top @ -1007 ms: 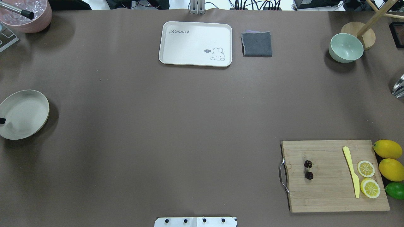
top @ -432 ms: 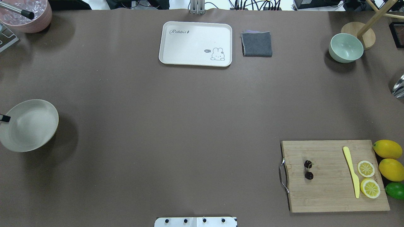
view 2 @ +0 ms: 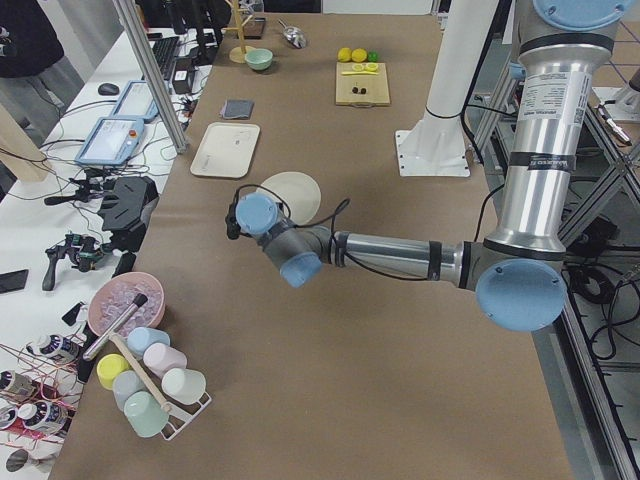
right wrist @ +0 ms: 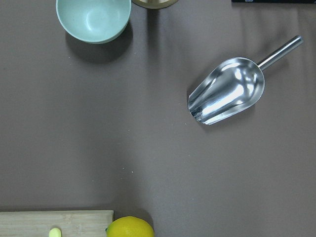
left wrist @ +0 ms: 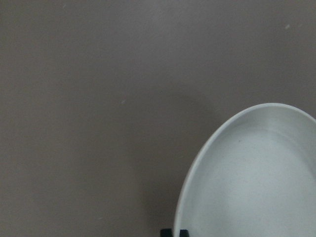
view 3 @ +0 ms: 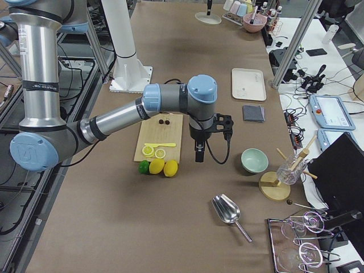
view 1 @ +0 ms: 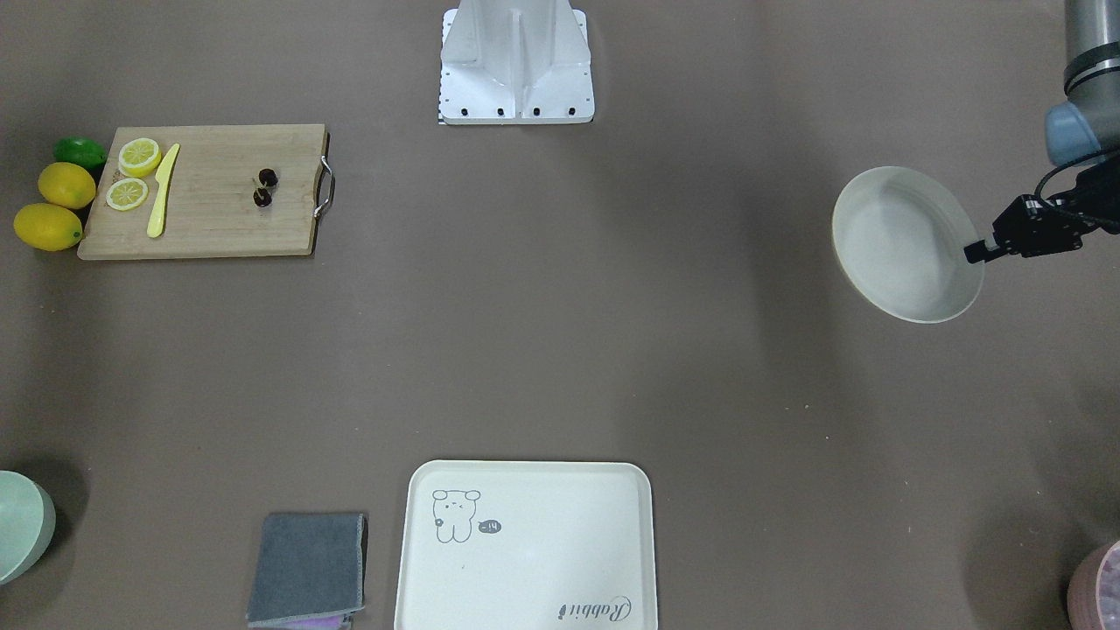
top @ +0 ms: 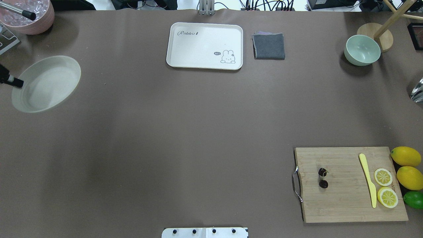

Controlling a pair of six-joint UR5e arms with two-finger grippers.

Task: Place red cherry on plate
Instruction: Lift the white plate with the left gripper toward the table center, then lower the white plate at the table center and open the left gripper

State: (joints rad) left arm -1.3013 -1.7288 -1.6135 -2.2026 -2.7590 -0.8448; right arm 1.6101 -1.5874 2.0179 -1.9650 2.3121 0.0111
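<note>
Plate (top: 49, 71) pinched at its rim by my left claw (view 1: 973, 253); cherry (top: 323, 178) lying on the board (top: 347, 201).

My left claw is clenched on the plate's edge at the left side of the table, and the plate hangs tilted in the air, with a shadow on the table beside it. The cherry, 2 dark fruits on 1 thin stem, lies on the board on my right, near the metal handle end and well apart from the plate. A yellow knife (top: 368, 180) and 2 lemon slices (top: 383, 177) lie at the board's other end, with 2 lemons (top: 405, 156) and 1 lime (top: 414, 199) just beside it. My right claw (view 3: 198, 154) points down over the table near that end. Only the side view shows it, so I cannot tell whether it is released or clenched.
</note>
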